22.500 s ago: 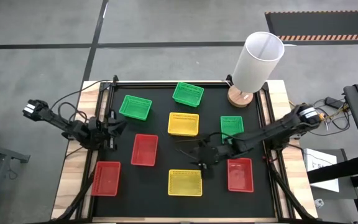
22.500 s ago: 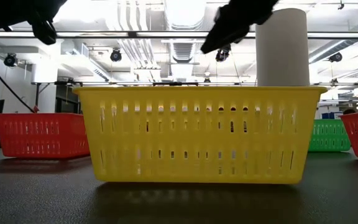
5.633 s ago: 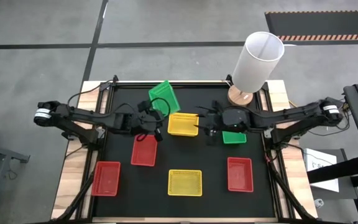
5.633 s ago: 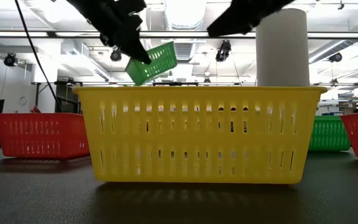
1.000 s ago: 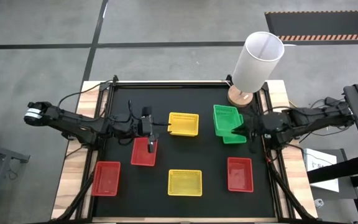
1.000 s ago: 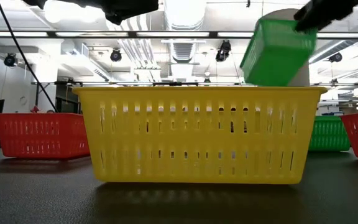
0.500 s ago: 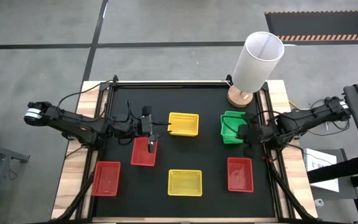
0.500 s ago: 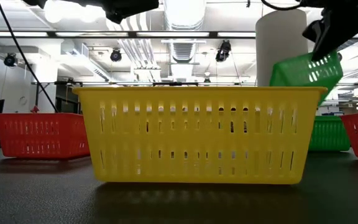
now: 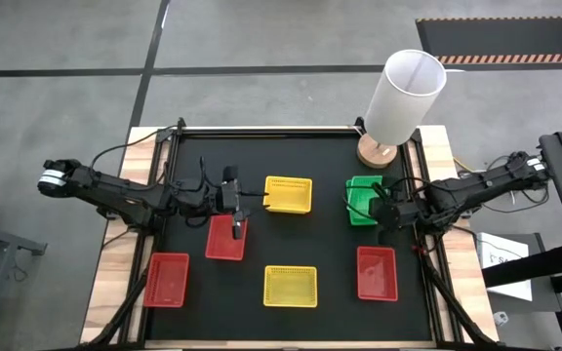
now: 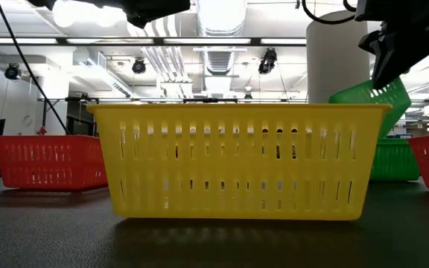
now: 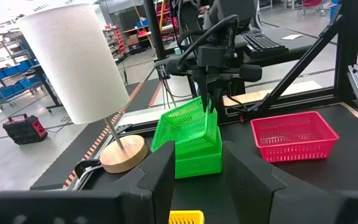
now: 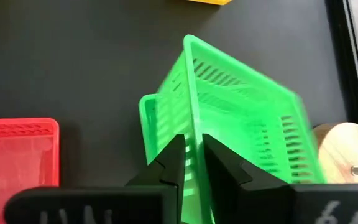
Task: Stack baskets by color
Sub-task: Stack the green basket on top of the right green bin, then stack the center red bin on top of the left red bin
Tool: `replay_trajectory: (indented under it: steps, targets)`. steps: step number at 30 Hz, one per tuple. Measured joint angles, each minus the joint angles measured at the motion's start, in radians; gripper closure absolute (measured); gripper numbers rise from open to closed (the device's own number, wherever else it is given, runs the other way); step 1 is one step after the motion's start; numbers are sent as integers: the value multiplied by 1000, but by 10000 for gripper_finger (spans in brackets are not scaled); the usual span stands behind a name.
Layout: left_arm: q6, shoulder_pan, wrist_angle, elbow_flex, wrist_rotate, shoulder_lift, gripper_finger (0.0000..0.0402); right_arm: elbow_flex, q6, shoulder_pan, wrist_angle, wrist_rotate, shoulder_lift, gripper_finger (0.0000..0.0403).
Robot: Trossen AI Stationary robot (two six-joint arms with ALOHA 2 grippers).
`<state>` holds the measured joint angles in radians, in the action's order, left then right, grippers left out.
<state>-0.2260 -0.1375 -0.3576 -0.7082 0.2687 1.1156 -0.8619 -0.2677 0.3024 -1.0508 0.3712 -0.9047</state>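
Note:
A green basket [image 11: 185,121] sits tilted, its lower end inside another green basket [image 11: 197,158] that stands on the black mat near the lamp. My right gripper [image 9: 383,210] is above them, shut on the tilted one. My left gripper [image 9: 252,198] hovers open over the mat's middle left, between a red basket [image 9: 227,237] and a yellow basket [image 9: 288,194], with nothing between its fingers. A second yellow basket [image 9: 291,285] and two more red baskets [image 9: 167,279] [image 9: 377,272] stand near the front. My right gripper pinches one side wall of the tilted green basket at its raised rim [image 12: 191,140], one finger inside the basket and one outside. The fingers slant down from above. The basket leans, its lower end resting in the green basket beneath.
A tall white cylinder lamp [image 9: 403,97] on a round wooden base [image 11: 123,155] stands at the far right, right behind the green baskets. The near yellow basket [image 10: 237,160] fills the low view. Bare mat lies at the far left and in the centre.
My right gripper has gone down toward the standing green basket and tipped its fingers downward. The green basket it carries, held high and steeply tilted a second ago, has come down, and its lower end now sits in the green basket below.

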Motion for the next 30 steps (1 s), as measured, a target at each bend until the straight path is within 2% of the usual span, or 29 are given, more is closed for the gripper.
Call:
replay_trajectory:
  steps: [12,16,20,23,26,28,30]
  targets:
    - [0,0,1,0,0,0,285,-2,-13,-2,-39,13,-6,305]
    - [0,0,2,0,0,0,285,-40,-56,-2,-125,14,-7,303]
    - [0,0,3,0,0,0,285,-71,-62,-2,-105,14,-5,318]
    - [2,0,8,0,0,5,285,-70,-44,-2,1,14,-5,337]
    - [6,0,9,2,0,25,285,-37,50,-2,232,13,-9,357]
    - [10,0,-5,2,0,47,285,7,170,-2,439,-36,-13,369]
    - [11,0,-4,2,0,71,285,70,312,-2,657,-133,-14,381]
